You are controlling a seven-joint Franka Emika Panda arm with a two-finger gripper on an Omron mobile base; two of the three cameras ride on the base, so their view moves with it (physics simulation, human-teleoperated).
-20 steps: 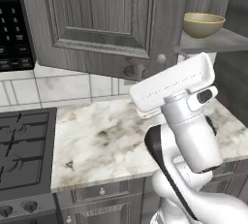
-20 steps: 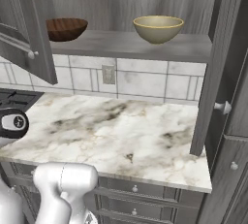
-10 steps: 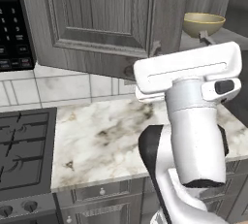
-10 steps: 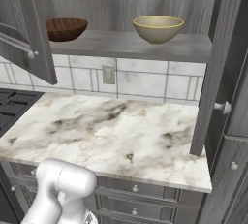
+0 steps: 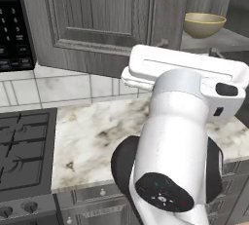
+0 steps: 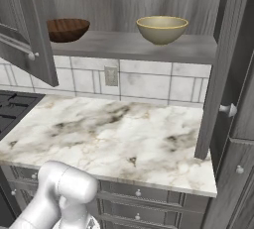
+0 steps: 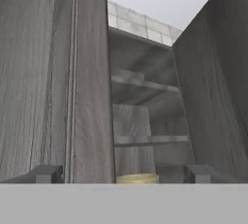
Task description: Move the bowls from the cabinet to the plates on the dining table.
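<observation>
- My gripper (image 7: 123,173) stands released, its two dark fingertips (image 7: 47,173) wide apart at the bottom of the hand view, and nothing is between them.
- The relation that matters: the tan bowl (image 7: 137,178) lies straight ahead of my jaws, and its yellow rim shows almost midway between my tips, only a little toward the right one. I judge that I must go forward and a little up to reach it, not sideways.
- This bowl is round, so it has no long axis; any direction of the jaws across its rim would serve equally.
- My hand is lifted in front of the open cabinet (image 5: 102,19) and looks into it, slightly upward; the left door (image 7: 48,77) is close beside my left tip, and the right door (image 7: 218,82) stands open on the other side.
- My arm (image 5: 170,141) rises steeply above the front edge of the marble worktop (image 6: 114,134), with the wide white hand turned away toward the shelf.
- The tan bowl (image 6: 162,28) stands on the lowest cabinet shelf (image 6: 134,49), near its right end and toward its front edge.
- The dark wooden bowl (image 6: 67,29) stands on the same shelf near its left end, well apart from the tan one, partly behind the left door.
- Both bowls are in the cabinet, so I judge the task is at its beginning.
</observation>
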